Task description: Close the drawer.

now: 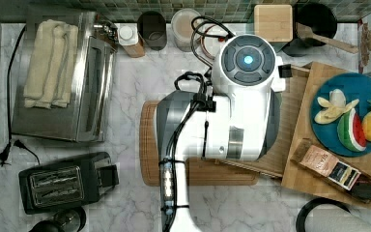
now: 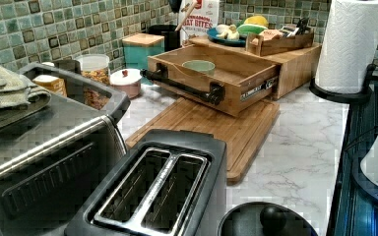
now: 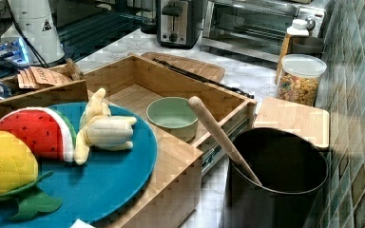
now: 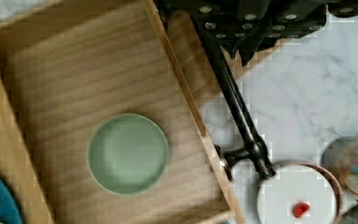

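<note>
Over the cutting board [image 2: 216, 128], drawer [image 2: 226, 73] open

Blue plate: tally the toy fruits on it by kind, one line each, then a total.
On the blue plate:
Watermelon slice: 1
Peeled banana: 1
Yellow fruit with green leaves: 1
Total: 3

place: kitchen | counter [image 1: 140, 72]: white marble, centre of top view | wall: green tile backsplash [image 2: 54, 29], upper left of left view | appliances: toaster [image 1: 60, 183] lower left, toaster oven [image 1: 60, 77] upper left of top view | paper towel roll [image 2: 352, 42], upper right of left view
</note>
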Controlling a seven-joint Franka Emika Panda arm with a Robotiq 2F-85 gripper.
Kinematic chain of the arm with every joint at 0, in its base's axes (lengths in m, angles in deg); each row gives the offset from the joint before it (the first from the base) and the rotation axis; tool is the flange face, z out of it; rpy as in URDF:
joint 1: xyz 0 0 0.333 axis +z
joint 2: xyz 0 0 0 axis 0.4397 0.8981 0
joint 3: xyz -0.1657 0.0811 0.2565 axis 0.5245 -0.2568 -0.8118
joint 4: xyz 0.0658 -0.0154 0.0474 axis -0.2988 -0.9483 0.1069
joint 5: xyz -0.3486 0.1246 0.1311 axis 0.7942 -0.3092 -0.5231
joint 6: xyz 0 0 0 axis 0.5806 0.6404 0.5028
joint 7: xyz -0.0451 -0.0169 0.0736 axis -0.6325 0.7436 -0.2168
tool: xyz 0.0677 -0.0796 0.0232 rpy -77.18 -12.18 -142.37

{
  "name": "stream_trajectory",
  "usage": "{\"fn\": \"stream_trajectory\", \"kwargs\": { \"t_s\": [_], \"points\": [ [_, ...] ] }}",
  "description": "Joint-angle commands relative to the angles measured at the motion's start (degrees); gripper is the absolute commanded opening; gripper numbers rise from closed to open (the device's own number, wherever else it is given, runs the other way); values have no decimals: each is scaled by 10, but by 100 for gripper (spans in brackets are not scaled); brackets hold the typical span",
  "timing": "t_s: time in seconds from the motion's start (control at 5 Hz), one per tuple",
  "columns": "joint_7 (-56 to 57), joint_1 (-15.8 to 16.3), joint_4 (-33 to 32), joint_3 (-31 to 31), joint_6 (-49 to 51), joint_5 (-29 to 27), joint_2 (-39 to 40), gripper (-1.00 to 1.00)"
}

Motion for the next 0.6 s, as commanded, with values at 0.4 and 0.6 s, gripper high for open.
{"fn": "stream_trajectory", "kwargs": {
  "t_s": [0.4,0.6],
  "points": [
    [-43,49,-17,-64,-73,21,41,-100],
    [1,58,-30,-68,-109,45,51,-100]
  ]
}}
